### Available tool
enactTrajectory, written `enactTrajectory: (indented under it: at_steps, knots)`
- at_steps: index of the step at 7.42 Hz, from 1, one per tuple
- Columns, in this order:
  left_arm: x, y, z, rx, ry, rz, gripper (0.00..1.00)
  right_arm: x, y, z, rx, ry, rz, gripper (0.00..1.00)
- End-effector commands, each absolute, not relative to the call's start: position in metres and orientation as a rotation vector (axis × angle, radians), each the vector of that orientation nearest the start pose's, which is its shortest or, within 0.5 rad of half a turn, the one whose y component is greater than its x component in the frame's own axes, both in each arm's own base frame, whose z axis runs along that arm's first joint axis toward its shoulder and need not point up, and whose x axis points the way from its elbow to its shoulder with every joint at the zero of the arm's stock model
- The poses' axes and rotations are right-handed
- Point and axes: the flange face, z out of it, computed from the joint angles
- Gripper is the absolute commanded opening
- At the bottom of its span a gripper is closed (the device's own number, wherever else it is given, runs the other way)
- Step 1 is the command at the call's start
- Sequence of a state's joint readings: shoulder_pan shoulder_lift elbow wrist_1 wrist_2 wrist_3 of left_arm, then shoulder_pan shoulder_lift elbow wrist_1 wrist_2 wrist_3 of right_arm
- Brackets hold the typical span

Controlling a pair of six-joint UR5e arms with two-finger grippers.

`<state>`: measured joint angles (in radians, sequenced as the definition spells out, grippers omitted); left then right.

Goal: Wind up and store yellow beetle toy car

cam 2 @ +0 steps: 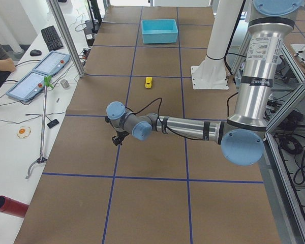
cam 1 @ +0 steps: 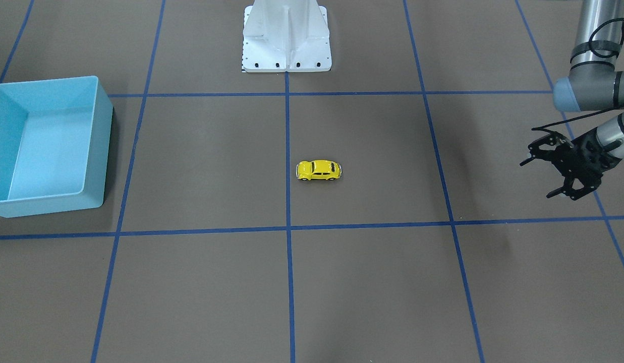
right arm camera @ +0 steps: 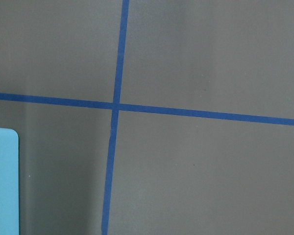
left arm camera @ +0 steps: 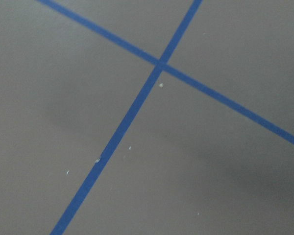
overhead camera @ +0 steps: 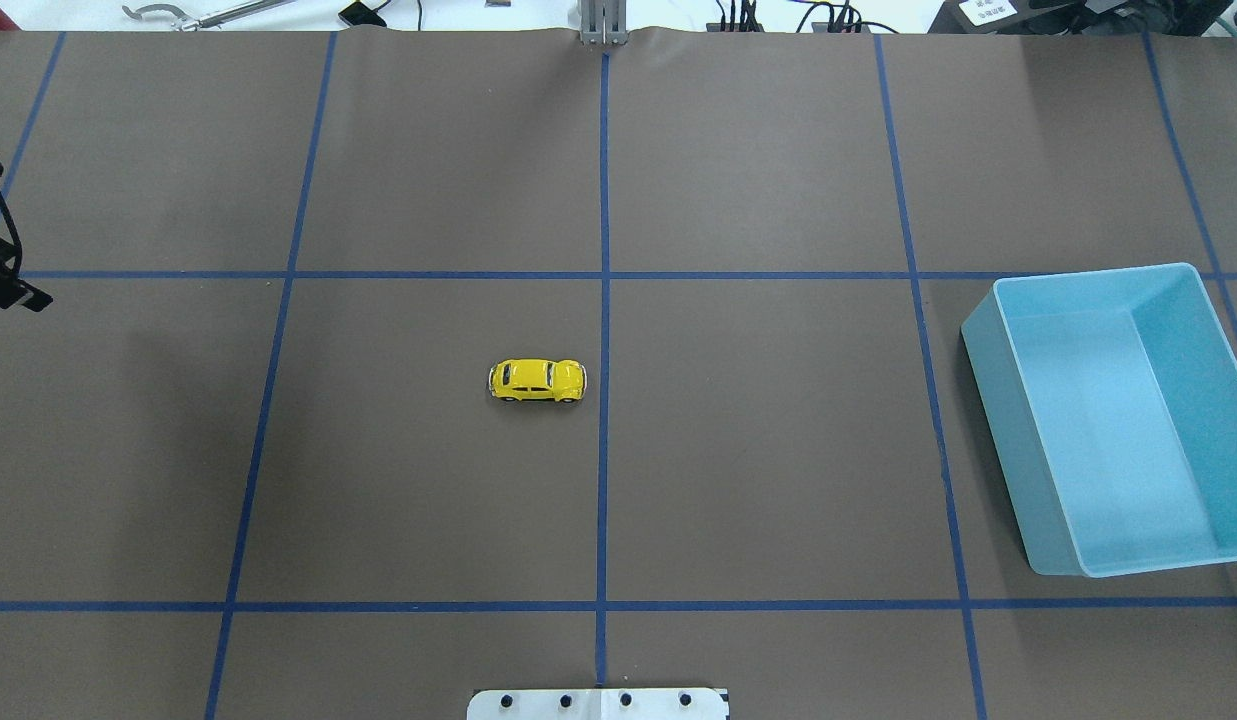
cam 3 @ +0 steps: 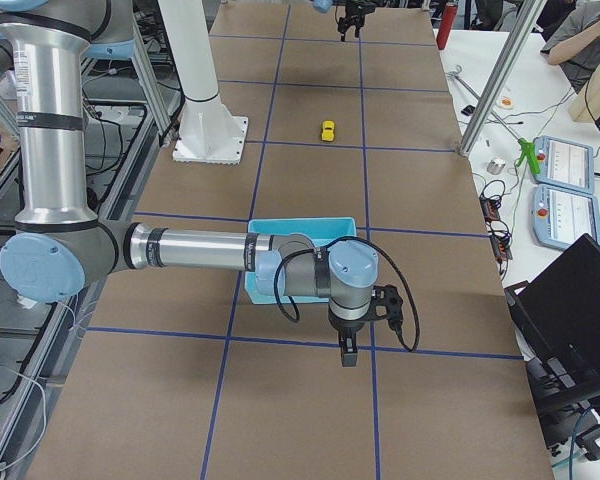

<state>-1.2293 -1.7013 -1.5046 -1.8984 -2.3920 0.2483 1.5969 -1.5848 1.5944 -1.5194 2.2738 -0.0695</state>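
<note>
Currently the car (cam 1: 319, 170) sits on its wheels mid-table (cam 1: 372, 282), well apart from the bin (cam 1: 49, 82) and from both arms. The left claw (cam 1: 536, 179) hangs spread and empty. The right claw (cam 3: 348, 352) shows only in a side view, so I cannot tell whether it is open, but it is empty too. As I judge the risks, the glossy, rounded shell could squirt out of a pinch, and a nudge could roll it away. Once wound, a loose hold could let it shoot off short of the bin.
</note>
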Motion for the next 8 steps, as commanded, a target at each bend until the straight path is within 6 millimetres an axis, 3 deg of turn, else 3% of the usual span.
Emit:
enactTrajectory:
  at_steps: [1, 2, 3, 4, 5, 6, 8]
  knots:
    - [0.092, -0.556, 0.589, 0.241, 0.785, 0.594, 1.00, 0.060, -0.497, 0.624, 0.129, -0.711, -0.128, 1.00]
    - [0.088, -0.556, 0.594, 0.226, 0.784, 0.579, 1.00, 0.032, -0.501, 0.608, 0.137, -0.713, -0.191, 1.00]
    - [0.086, -0.556, 0.601, 0.210, 0.780, 0.568, 1.00, -0.016, -0.513, 0.593, 0.132, -0.719, -0.287, 1.00]
    - [0.075, -0.554, 0.608, 0.151, 0.784, 0.527, 1.00, -0.040, -0.532, 0.557, 0.132, -0.723, -0.326, 1.00]
    - [0.061, -0.551, 0.612, 0.126, 0.819, 0.486, 1.00, -0.093, -0.562, 0.501, 0.111, -0.722, -0.405, 1.00]
    - [0.039, -0.524, 0.639, 0.097, 0.858, 0.435, 1.00, -0.119, -0.585, 0.452, 0.130, -0.699, -0.447, 1.00]
    - [0.031, -0.521, 0.636, 0.108, 0.876, 0.418, 1.00, -0.208, -0.587, 0.388, 0.221, -0.638, -0.619, 1.00]
